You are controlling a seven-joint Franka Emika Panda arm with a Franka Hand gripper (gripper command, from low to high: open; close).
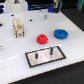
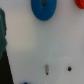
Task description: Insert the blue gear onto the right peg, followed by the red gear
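In the exterior view the blue gear (image 1: 61,34) lies flat on the white table, with the smaller red gear (image 1: 42,38) to its left. In front of them lies the black-edged silvery plate (image 1: 45,59) with two upright pins; the right peg (image 1: 51,50) is bare. The wrist view looks down on the blue gear (image 2: 44,9) and catches an edge of the red gear (image 2: 80,2); the plate is out of that view. No gripper fingers show in either view.
A beige blocky fixture (image 1: 18,27) stands to the exterior view's left of the red gear. A small grey stud (image 1: 45,16) stands behind the gears and also shows in the wrist view (image 2: 47,67). Dark equipment lines the table's far edge.
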